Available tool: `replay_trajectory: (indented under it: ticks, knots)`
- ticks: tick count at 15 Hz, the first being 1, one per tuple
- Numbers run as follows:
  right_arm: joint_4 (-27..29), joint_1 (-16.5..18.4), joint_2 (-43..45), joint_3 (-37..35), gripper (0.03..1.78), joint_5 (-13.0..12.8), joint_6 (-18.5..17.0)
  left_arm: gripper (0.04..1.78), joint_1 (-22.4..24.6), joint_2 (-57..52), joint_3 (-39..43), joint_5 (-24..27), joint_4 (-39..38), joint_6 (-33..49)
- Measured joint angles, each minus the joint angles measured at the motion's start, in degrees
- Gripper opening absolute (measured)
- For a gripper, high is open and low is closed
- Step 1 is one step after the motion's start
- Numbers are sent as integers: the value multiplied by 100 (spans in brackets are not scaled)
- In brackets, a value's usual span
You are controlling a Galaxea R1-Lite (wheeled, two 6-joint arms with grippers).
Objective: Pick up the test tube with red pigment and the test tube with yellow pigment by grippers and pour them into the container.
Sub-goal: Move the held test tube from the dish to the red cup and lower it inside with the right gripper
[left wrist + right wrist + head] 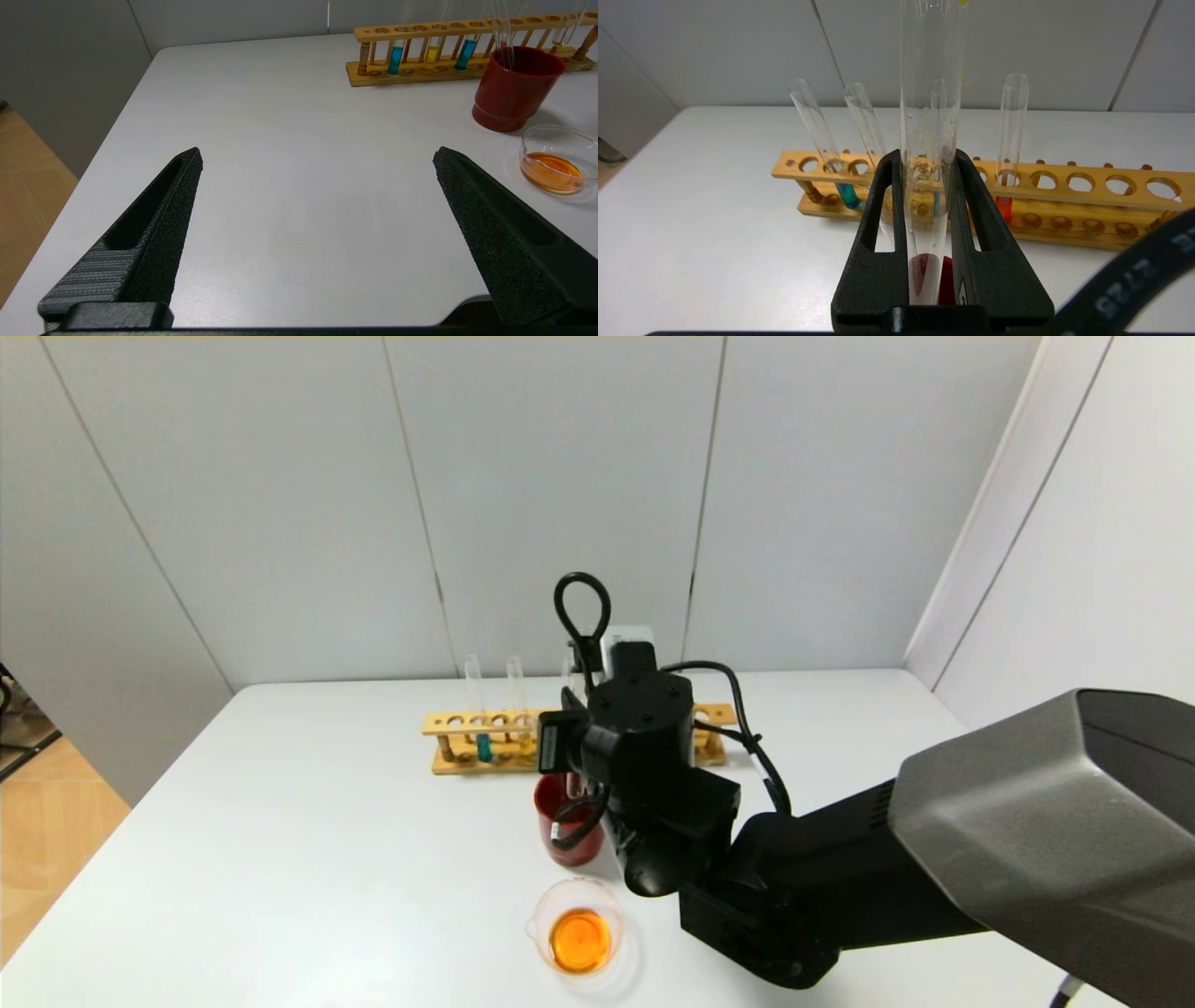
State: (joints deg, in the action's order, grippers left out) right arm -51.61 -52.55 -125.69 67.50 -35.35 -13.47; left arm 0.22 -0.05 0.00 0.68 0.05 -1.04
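My right gripper is shut on a clear upright test tube that is empty except for droplets and yellow traces near its mouth. The tube's round end hangs just above the dark-red cup. In the wooden rack behind it stand a tube with red liquid and a tube with yellow liquid. The container, a low glass beaker with orange liquid in it, sits in front of the cup. My left gripper is open over bare table, away from the rack.
Two tubes with teal liquid also stand in the rack. The right arm reaches in from the right over the table and hides part of the rack. A wall closes off the table behind the rack.
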Motion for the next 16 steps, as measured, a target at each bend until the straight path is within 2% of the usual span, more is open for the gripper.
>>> replay_trajectory:
  ticks: [3, 9, 16]
  knots:
    - [60, 79, -378, 133, 28, 71, 127, 175, 2, 0, 0, 0, 2, -1]
    - [68, 154, -778, 234, 28, 549, 560, 175, 2, 0, 0, 0, 2, 0]
    - [49, 79, -887, 238, 28, 779, 1146, 175, 2, 0, 0, 0, 0, 0]
